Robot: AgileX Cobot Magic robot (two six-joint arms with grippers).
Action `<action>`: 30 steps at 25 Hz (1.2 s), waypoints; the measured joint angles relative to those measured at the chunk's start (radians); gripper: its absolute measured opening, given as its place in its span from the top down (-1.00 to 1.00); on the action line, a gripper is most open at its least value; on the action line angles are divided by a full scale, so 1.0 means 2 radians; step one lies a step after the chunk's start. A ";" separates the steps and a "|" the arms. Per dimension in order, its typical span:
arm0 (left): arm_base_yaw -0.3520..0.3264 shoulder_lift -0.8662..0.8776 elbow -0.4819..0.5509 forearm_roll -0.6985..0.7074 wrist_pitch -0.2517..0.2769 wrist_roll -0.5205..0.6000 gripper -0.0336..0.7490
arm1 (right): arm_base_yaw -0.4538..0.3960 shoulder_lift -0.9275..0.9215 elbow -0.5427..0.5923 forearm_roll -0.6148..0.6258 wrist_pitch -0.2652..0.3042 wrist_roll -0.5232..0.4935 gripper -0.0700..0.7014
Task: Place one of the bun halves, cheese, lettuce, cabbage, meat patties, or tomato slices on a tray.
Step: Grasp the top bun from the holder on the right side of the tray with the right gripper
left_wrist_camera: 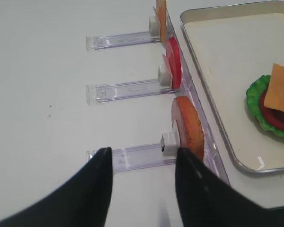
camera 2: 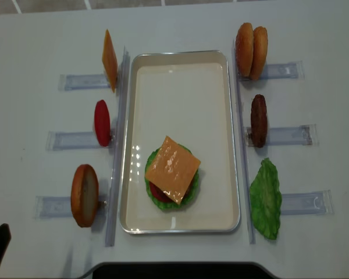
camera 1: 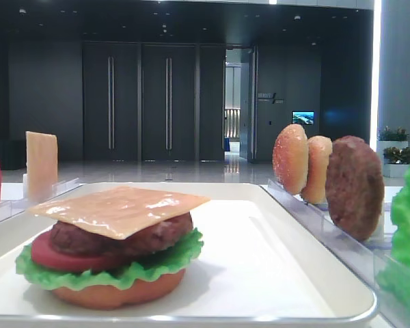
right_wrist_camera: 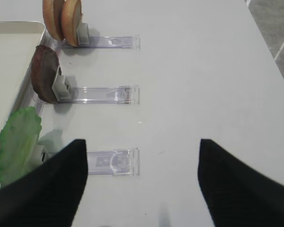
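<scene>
On the white tray (camera 2: 180, 99) stands a stack topped by a cheese slice (camera 2: 173, 168), over a meat patty (camera 1: 150, 239), tomato slice (camera 1: 55, 256) and lettuce (camera 1: 157, 266). Right of the tray, the speckled bun half (camera 2: 244, 49), a patty (camera 2: 258, 120) and a lettuce leaf (camera 2: 265, 199) stand in racks. On the left stand cheese (camera 2: 109, 60) and a tomato slice (camera 2: 102, 122). Cabbage is out of view. My right gripper (right_wrist_camera: 142, 144) hangs open and empty over the table beside the lettuce (right_wrist_camera: 19, 142). My left gripper (left_wrist_camera: 143, 153) is open and empty over the nearest left rack.
Narrow clear racks (camera 2: 291, 135) lie on both sides of the tray. A flat orange-brown bun bottom (left_wrist_camera: 188, 127) stands in the near left rack, just right of my left gripper. A paler bun half (camera 2: 259, 52) leans against the speckled one. A dark base (camera 2: 174, 270) sits at the table's near edge.
</scene>
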 joint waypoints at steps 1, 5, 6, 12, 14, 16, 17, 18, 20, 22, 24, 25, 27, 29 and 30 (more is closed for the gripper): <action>0.000 0.000 0.000 0.000 0.000 0.000 0.08 | 0.000 0.000 0.000 0.000 0.000 0.000 -0.41; 0.000 0.000 0.000 0.000 0.000 0.000 0.19 | 0.000 0.000 0.000 0.000 0.000 0.000 -0.41; 0.000 0.000 0.000 0.000 0.000 0.000 0.23 | 0.000 0.000 0.000 0.000 0.000 0.000 -0.41; 0.000 0.000 0.000 0.000 0.000 0.000 0.38 | 0.000 0.000 0.000 0.000 0.000 0.000 -0.41; 0.000 0.000 0.000 0.000 0.000 0.000 0.43 | 0.000 0.000 0.000 0.001 0.000 0.000 -0.41; 0.000 0.000 0.000 0.000 0.000 0.000 0.48 | 0.000 0.000 0.000 0.009 0.000 0.000 -0.41; 0.000 0.000 0.000 0.000 0.000 0.000 0.49 | 0.000 0.000 0.000 0.012 0.000 0.000 -0.41; 0.000 0.000 0.000 0.000 0.000 0.000 0.50 | 0.000 0.000 0.000 0.014 0.000 0.000 -0.41; 0.000 0.000 0.000 0.000 0.000 0.000 0.52 | 0.000 0.001 0.000 0.014 0.000 0.000 -0.41; 0.000 0.000 0.000 0.000 0.000 0.000 0.52 | 0.000 0.024 -0.001 0.014 -0.002 0.000 -0.41; 0.000 0.000 0.000 0.000 0.000 0.000 0.52 | 0.000 0.063 -0.009 0.014 -0.006 0.002 -0.41; 0.000 0.000 0.000 0.000 0.000 0.000 0.53 | 0.000 0.087 -0.014 0.014 -0.007 0.005 -0.41; 0.000 0.000 0.000 0.000 0.000 0.000 0.53 | 0.000 0.137 -0.031 0.014 -0.009 0.008 -0.41; 0.000 0.000 0.000 0.000 0.000 0.000 0.53 | 0.000 0.195 -0.052 0.014 -0.009 0.010 -0.41; 0.000 0.000 0.000 0.000 0.000 0.000 0.53 | 0.000 0.220 -0.066 0.014 -0.009 0.010 -0.41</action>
